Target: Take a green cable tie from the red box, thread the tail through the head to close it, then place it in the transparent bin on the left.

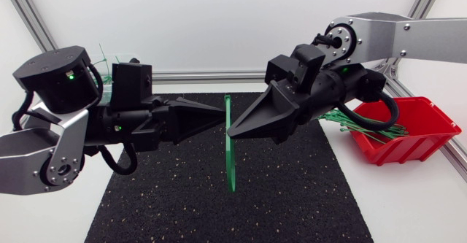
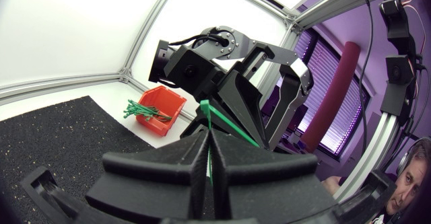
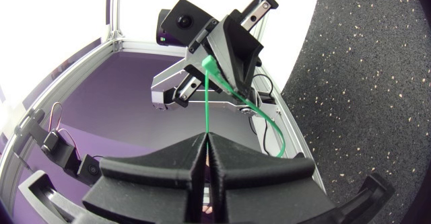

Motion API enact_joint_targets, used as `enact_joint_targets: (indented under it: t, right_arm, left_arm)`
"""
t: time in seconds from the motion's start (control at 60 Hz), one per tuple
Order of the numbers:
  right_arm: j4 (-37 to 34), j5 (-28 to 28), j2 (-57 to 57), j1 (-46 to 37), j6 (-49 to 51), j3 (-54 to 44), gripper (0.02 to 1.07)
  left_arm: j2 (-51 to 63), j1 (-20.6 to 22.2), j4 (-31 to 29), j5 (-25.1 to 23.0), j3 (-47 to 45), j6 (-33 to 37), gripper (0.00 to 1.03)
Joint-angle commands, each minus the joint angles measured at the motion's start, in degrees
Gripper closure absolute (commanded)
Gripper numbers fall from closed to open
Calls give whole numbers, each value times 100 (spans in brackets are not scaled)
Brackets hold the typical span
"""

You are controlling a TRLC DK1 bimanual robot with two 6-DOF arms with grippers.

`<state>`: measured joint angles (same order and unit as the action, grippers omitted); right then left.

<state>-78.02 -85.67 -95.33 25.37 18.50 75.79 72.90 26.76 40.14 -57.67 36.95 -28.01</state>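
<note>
In the head view, the left gripper (image 1: 219,116) and the right gripper (image 1: 232,132) are positioned tip to tip above the black mat (image 1: 182,199), with the left arm entering from the left side and the right arm from the right. A green cable tie (image 1: 230,163) is held upright between the two tips, with its longer part hanging below them. Both pairs of fingers are seen pressed together on the tie. The red box (image 1: 423,144) is located beside the mat on the right, and loose green ties (image 1: 365,122) are contained in it. The transparent bin (image 1: 109,79) is largely hidden behind the left arm. In the left wrist view, the left gripper (image 2: 205,133) is clamped on the cable tie (image 2: 205,108), a thin green strip being visible between its fingers. The right gripper (image 2: 214,120) is seen directly ahead, and the red box (image 2: 174,103) stands beyond the mat (image 2: 54,136). In the right wrist view, the right gripper (image 3: 205,138) is closed on the cable tie (image 3: 205,103). The strip runs straight from its fingers to the tip of the left gripper (image 3: 204,54); a second length curves away beside it.
</note>
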Motion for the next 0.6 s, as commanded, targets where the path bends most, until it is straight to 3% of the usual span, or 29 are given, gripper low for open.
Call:
enact_joint_targets:
  t: [0.0, 0.583]
  right_arm:
    - [-12, -11, -135, -58, 66, 155, 102]
    - [-267, -143, -205, -5, 31, 279, 102]
  left_arm:
    - [5, 66, 64, 1, -74, 15, 100]
    - [-224, 145, 55, 203, -197, 322, 100]
